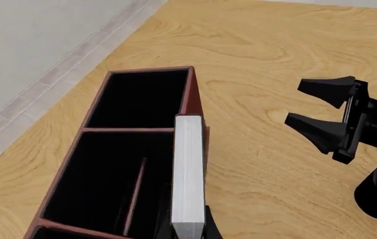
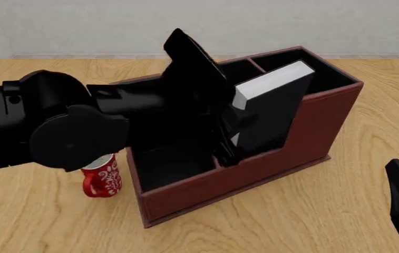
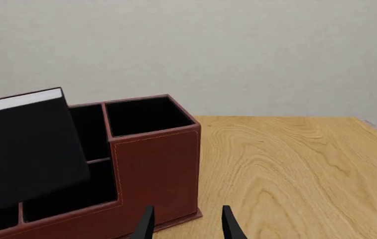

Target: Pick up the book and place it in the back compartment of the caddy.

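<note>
Left pincer [image 2: 226, 138] clamped on book [image 2: 273, 108], holding it tilted over the caddy [image 2: 255, 168], lower end above the cells for lowering. Right pincer [image 3: 187, 221] parted, empty, held above surface [image 2: 325, 211].

red mug [image 2: 103, 178]: white swirl pattern, upright on table, near left side, partly hidden | table [image 2: 340, 211]: light wood grain | wall [image 3: 241, 50]: plain grey | floor [image 1: 29, 45]: grey

The black book [image 2: 273, 108] with white pages hangs tilted above the reddish-brown caddy's [image 2: 255, 168] black-lined cells.
</note>
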Action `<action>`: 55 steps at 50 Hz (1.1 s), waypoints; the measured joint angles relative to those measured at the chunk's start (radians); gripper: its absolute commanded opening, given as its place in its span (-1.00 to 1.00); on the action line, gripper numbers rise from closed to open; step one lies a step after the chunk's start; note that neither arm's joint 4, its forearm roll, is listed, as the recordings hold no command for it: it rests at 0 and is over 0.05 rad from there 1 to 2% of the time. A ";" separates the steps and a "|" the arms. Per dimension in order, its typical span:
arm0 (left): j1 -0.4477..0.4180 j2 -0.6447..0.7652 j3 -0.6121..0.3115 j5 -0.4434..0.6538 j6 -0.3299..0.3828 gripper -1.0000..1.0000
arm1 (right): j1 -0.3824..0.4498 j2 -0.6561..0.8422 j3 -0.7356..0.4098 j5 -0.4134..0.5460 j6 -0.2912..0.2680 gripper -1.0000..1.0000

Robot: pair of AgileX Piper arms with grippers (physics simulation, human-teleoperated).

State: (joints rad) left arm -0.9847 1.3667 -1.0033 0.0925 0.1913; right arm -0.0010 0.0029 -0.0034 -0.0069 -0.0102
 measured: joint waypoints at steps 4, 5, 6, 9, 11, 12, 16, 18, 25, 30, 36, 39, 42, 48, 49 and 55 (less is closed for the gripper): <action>0.011 0.002 -0.014 0.013 0.007 -1.00 | 0.000 0.000 0.000 0.000 0.000 1.00; 0.013 0.003 -0.016 0.015 0.010 -1.00 | 0.000 0.000 0.000 -0.001 0.000 1.00; 0.016 0.004 -0.017 0.016 0.011 -1.00 | 0.000 0.000 0.000 -0.001 0.000 1.00; 0.024 0.009 -0.019 0.016 0.017 -1.00 | 0.000 0.000 0.000 -0.001 0.000 1.00; 0.028 0.015 -0.018 0.013 0.018 -1.00 | 0.000 0.000 0.000 -0.001 0.000 1.00; 0.029 0.018 -0.017 0.011 0.020 -1.00 | 0.000 0.000 0.001 -0.001 0.000 1.00; 0.037 0.032 -0.016 0.003 0.021 -1.00 | 0.000 0.000 0.001 -0.001 0.000 1.00; 0.041 0.039 -0.015 -0.003 0.020 -1.00 | 0.000 0.000 0.001 -0.001 0.000 1.00; 0.063 0.068 -0.008 -0.036 0.011 -1.00 | 0.000 0.000 0.001 -0.001 0.000 1.00; 0.082 0.083 -0.014 -0.060 0.001 -1.00 | 0.000 0.000 0.002 -0.002 0.000 1.00; 0.096 0.110 -0.018 -0.080 -0.003 -1.00 | 0.000 0.000 0.002 -0.002 0.000 1.00; 0.101 0.122 -0.021 -0.086 -0.003 -1.00 | 0.000 0.000 0.002 -0.002 0.000 1.00; 0.106 0.134 -0.024 -0.093 -0.003 -1.00 | 0.000 0.000 0.002 -0.002 0.000 1.00; 0.110 0.156 -0.022 -0.105 -0.006 -1.00 | 0.000 0.000 0.002 -0.002 0.000 1.00; 0.111 0.160 -0.020 -0.109 -0.007 -1.00 | 0.000 0.000 0.002 -0.002 0.000 1.00; 0.114 0.185 -0.003 -0.138 -0.015 -1.00 | 0.000 0.000 0.002 -0.002 0.000 1.00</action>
State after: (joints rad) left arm -0.8710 1.5517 -1.0065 -0.0458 0.1763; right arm -0.0010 0.0029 -0.0014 -0.0089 -0.0105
